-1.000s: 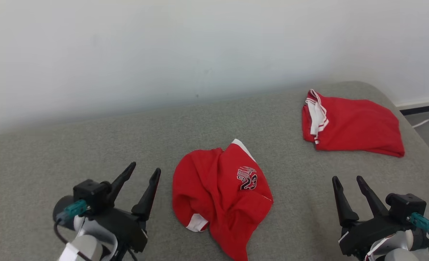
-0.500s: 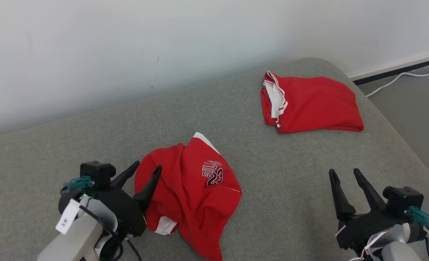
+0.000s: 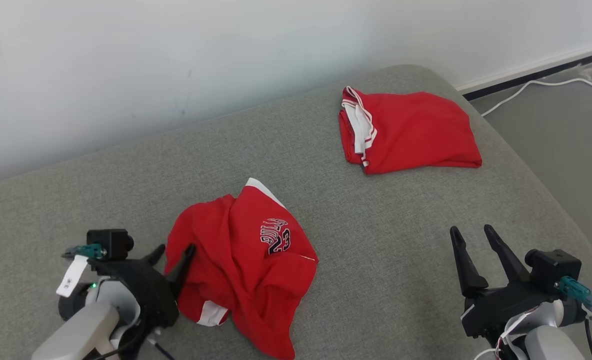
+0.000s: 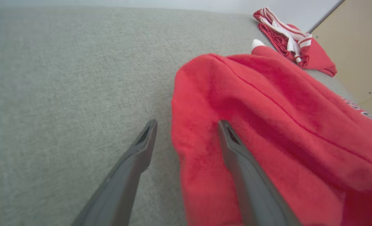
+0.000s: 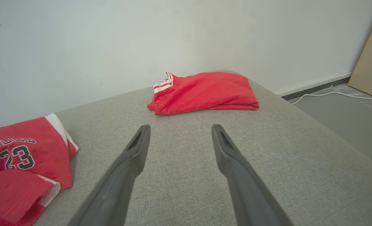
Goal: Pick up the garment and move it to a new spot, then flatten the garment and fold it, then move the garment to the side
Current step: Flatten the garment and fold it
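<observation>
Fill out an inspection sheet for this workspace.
Surface: grey cushion, cloth-covered, rounded at the far corner.
Job's things: crumpled red garment, numbered 23, lying unfolded at the front left.
Clutter: folded red garment near the far right corner, apart from the crumpled one.
End effectors: left end effector open, straddling the crumpled garment's edge; right end effector open over the cushion, holding nothing.
Cables: white cable on the floor beyond the cushion.
Surroundings: white wall behind; wooden board at the right.
</observation>
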You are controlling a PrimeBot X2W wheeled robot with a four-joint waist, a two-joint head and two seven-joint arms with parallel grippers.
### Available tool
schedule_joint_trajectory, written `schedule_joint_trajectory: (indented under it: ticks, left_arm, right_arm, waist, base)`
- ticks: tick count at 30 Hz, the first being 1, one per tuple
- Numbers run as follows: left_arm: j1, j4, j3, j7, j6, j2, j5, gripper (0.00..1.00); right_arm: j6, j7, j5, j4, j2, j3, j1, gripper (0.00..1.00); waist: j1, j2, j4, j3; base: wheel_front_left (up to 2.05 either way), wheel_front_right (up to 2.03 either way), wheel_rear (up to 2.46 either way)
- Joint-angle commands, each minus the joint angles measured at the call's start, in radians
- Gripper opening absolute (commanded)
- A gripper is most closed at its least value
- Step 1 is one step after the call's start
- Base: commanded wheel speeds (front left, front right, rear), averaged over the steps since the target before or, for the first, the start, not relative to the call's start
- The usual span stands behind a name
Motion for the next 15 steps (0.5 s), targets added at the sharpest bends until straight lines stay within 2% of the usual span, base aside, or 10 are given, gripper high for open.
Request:
schedule_joint_trajectory:
  ticks: [1,3,4,5,6,7,11,15]
  left_arm:
    - [-0.004,0.012,-0.017,0.023,0.002,0.005,-0.012,1.0]
    - [-0.013,0.003,-0.034,0.016,0.002,0.006,-0.036,1.0]
    - [-0.015,-0.005,-0.045,0.005,0.002,0.005,-0.045,0.96]
    - [-0.02,-0.008,-0.051,-0.016,0.002,0.008,-0.048,0.45]
    - [-0.022,-0.007,-0.058,-0.033,0.002,0.009,-0.056,0.25]
    - [-0.022,-0.007,-0.066,-0.045,0.002,0.009,-0.06,0.0]
    - [-0.048,0.014,-0.061,-0.111,0.002,0.011,-0.065,0.0]
    - [-0.071,0.03,-0.056,-0.133,0.002,0.014,-0.041,0.0]
  right_arm:
    - [-0.001,0.003,0.0,0.0,-0.009,-0.003,-0.009,1.0]
    - [-0.001,0.004,-0.003,-0.005,-0.007,-0.001,-0.012,1.0]
    - [-0.001,0.005,-0.004,-0.007,-0.007,-0.003,-0.011,1.0]
    - [-0.001,0.005,-0.004,-0.009,-0.008,-0.005,-0.009,1.0]
    - [-0.001,0.005,-0.005,-0.011,-0.009,-0.007,-0.005,1.0]
    - [-0.001,0.004,-0.006,-0.013,-0.01,-0.009,-0.001,1.0]
    - [-0.001,0.001,-0.006,-0.015,-0.012,-0.016,0.014,1.0]
    - [-0.001,0.001,-0.001,-0.014,-0.008,-0.014,0.025,1.0]
  waist:
    - [-0.0001,-0.0001,0.001,0.001]
    - [-0.0001,-0.0001,0.001,0.003]
    - [-0.0001,-0.0001,0.003,0.003]
    - [-0.0001,-0.0001,0.006,0.003]
    - [-0.0001,-0.0001,0.012,0.002]
    - [-0.0001,-0.0001,0.018,0.0]
    - [-0.0001,-0.0001,0.06,-0.014]
    - [-0.0001,-0.0001,0.123,-0.037]
  base:
    - [0.0,0.0,0.0]
    - [0.0,0.0,0.0]
    - [0.0,0.0,0.0]
    - [0.0,0.0,0.0]
    - [0.0,0.0,0.0]
    - [0.0,0.0,0.0]
    - [0.0,0.0,0.0]
    - [0.0,0.0,0.0]
